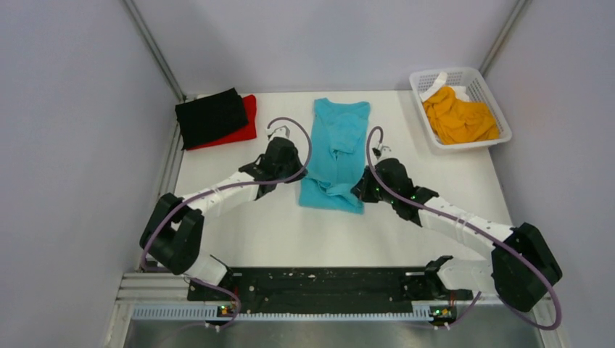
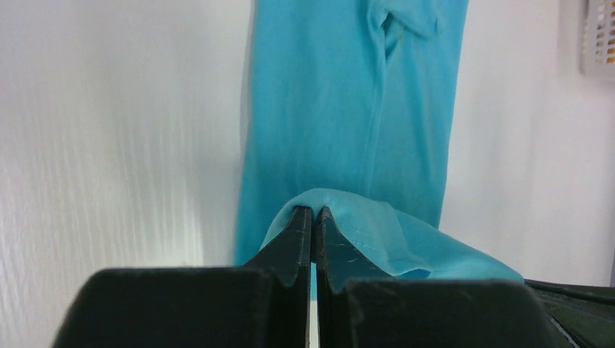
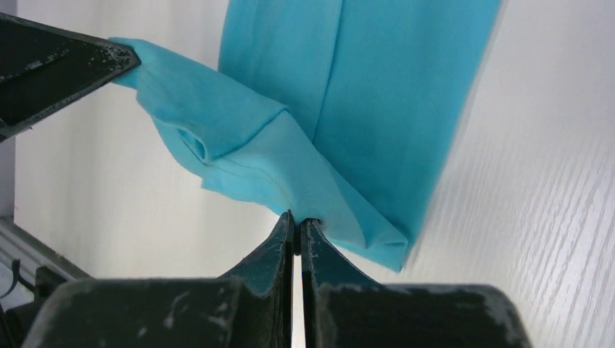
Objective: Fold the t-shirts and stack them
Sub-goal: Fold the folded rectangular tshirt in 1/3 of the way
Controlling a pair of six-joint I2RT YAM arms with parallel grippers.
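Observation:
A turquoise-blue t-shirt [image 1: 335, 148] lies as a long narrow strip in the middle of the table. My left gripper [image 2: 312, 210] is shut on its near hem at the left corner. My right gripper [image 3: 297, 217] is shut on the same hem at the right corner, and the cloth between them is lifted off the table. In the top view the left gripper [image 1: 299, 176] and right gripper [image 1: 360, 190] flank the shirt's near end. A folded black t-shirt [image 1: 210, 116] rests on a red t-shirt [image 1: 246, 125] at the back left. An orange-yellow t-shirt [image 1: 458, 116] sits bunched in the basket.
A white mesh basket [image 1: 495, 110] stands at the back right and shows at the left wrist view's edge [image 2: 599, 36]. Grey walls enclose the table on three sides. The arm bases and a black rail [image 1: 319, 284] line the near edge.

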